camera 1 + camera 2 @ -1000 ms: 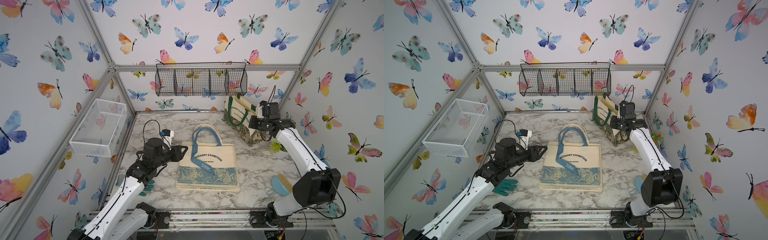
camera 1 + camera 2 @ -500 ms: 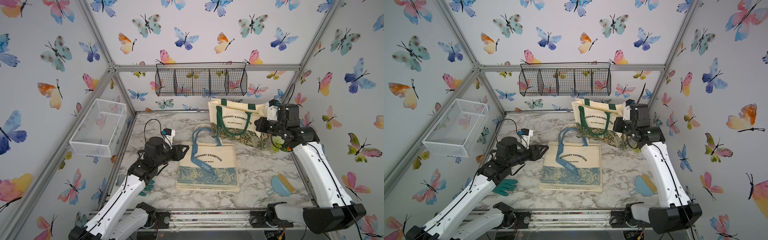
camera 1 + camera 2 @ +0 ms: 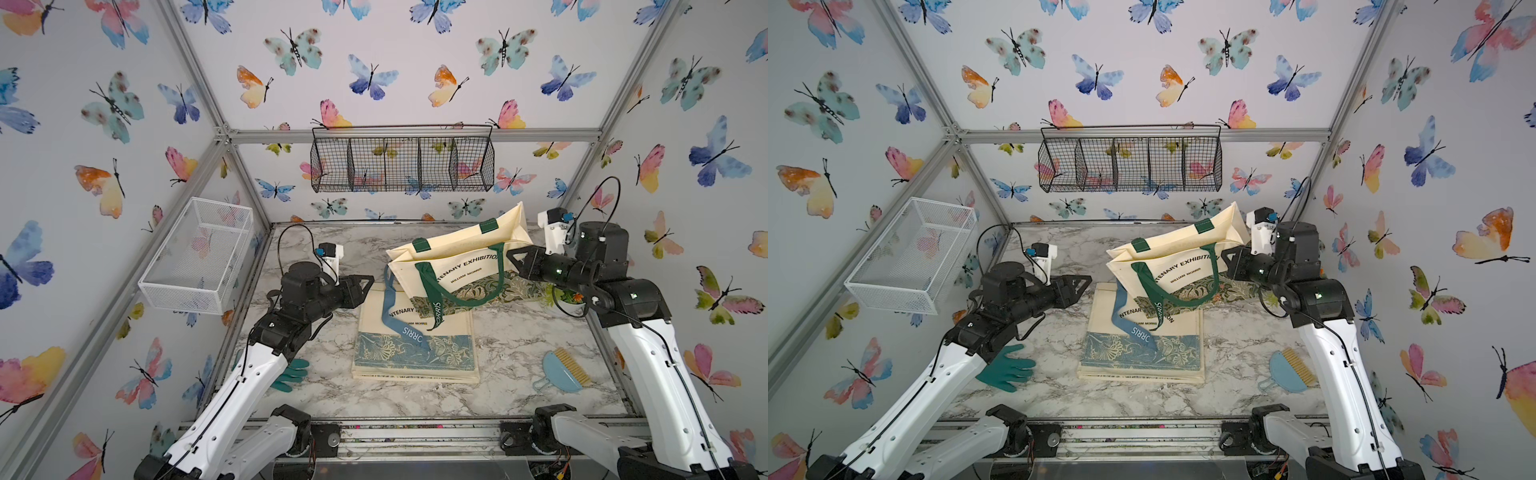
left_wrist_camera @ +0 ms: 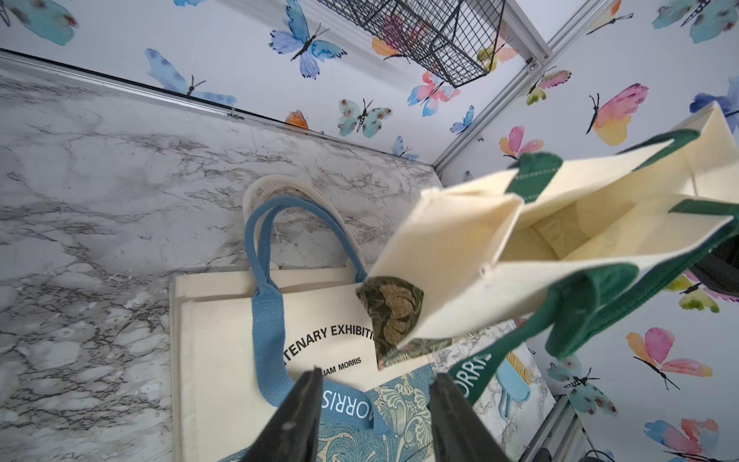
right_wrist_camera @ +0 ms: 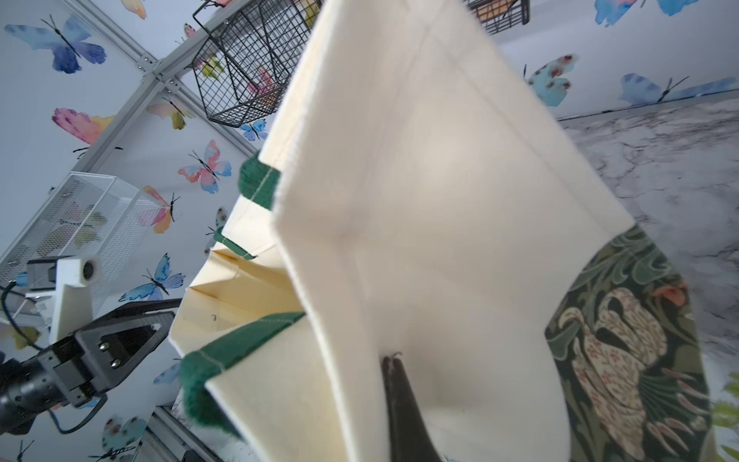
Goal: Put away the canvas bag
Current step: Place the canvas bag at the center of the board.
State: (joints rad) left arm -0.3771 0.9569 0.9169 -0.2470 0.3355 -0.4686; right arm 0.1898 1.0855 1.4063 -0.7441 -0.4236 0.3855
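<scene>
Carrying green-handled canvas bag (image 3: 457, 257), aloft at 1 o'clock of bag stack (image 3: 415, 357): right gripper (image 3: 510, 257) pinched shut on side panel; left gripper (image 3: 368, 291) half-open, empty. You lower slowly, squaring edges over it, likely goal.

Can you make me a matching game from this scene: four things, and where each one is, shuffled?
1 green-handled bag
2 blue-handled bag
3 black wire basket
4 teal glove

a hanging on the back wall
b lying flat on the table
c held up by the right hand
d beside the left arm

Pairs: 1-c, 2-b, 3-a, 4-d
</scene>
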